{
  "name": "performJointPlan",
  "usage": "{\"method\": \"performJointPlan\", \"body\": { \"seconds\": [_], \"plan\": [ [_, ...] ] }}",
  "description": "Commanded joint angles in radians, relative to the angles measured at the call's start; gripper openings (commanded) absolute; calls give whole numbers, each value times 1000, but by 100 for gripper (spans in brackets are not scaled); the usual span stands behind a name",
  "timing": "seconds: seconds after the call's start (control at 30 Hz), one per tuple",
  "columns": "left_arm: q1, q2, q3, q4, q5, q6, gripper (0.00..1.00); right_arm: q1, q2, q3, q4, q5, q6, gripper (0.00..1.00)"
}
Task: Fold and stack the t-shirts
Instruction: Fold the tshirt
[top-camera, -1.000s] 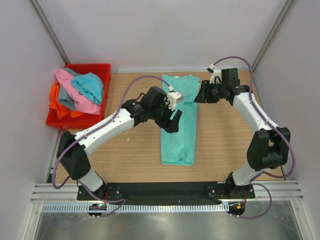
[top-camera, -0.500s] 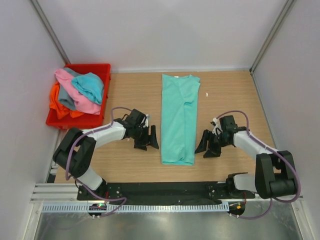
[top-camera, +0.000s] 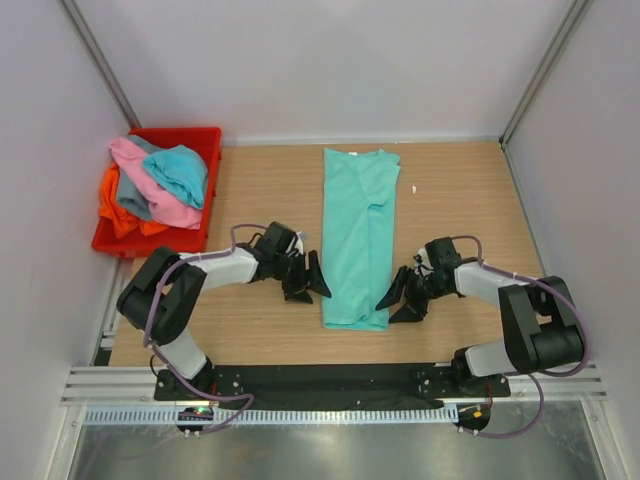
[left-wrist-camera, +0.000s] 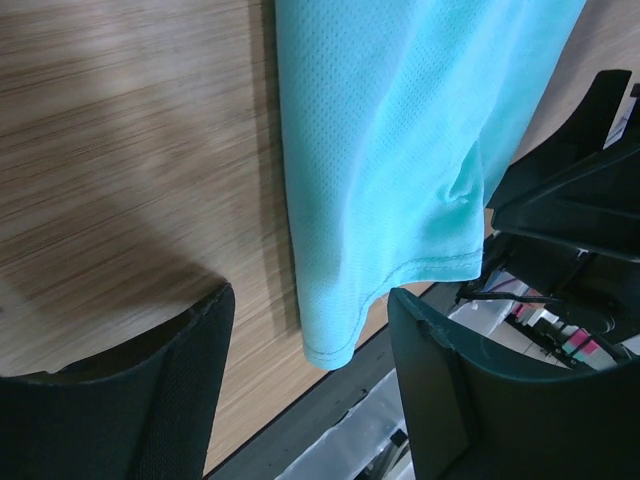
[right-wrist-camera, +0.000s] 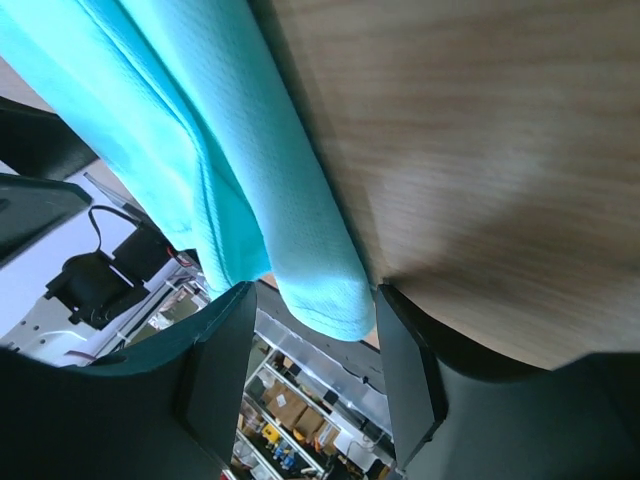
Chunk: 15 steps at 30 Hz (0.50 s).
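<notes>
The mint green t-shirt (top-camera: 358, 235) lies as a long thin strip in the middle of the table (top-camera: 470, 200), running from the far edge toward the near edge. It looks soft, light and floppy, so it may sag if grabbed in only one spot. The best places to grab seem to be its two near corners. The left gripper (top-camera: 312, 288) and the right gripper (top-camera: 395, 308) sit low at those corners, fingers spread wide, pinching nothing. Bare wood on both sides gives room to move. The red bin (top-camera: 205, 135) holding the other t-shirts (top-camera: 160, 185) sits at the far left corner, well apart.
</notes>
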Motion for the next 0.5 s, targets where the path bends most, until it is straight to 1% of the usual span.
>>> {"method": "performJointPlan", "body": {
  "seconds": [0.0, 0.1, 0.2, 0.3, 0.33, 0.47],
  "plan": [
    [-25, 55, -10, 25, -14, -14, 62, 2, 16, 45, 70, -23, 39, 57],
    [-43, 69, -4, 27, -12, -16, 58, 3, 8, 33, 73, -20, 35, 57],
    [-46, 81, -2, 27, -11, -22, 54, 3, 0, 22, 82, -26, 38, 54],
    [-51, 86, -13, 24, -9, -25, 50, 2, 2, 27, 69, -26, 30, 47],
    [-52, 86, -15, 19, -8, -25, 50, 2, -3, 27, 61, -26, 27, 45],
    [-69, 86, -21, 4, -6, -23, 50, 3, -32, -4, 39, -28, 30, 44]
  ]
}}
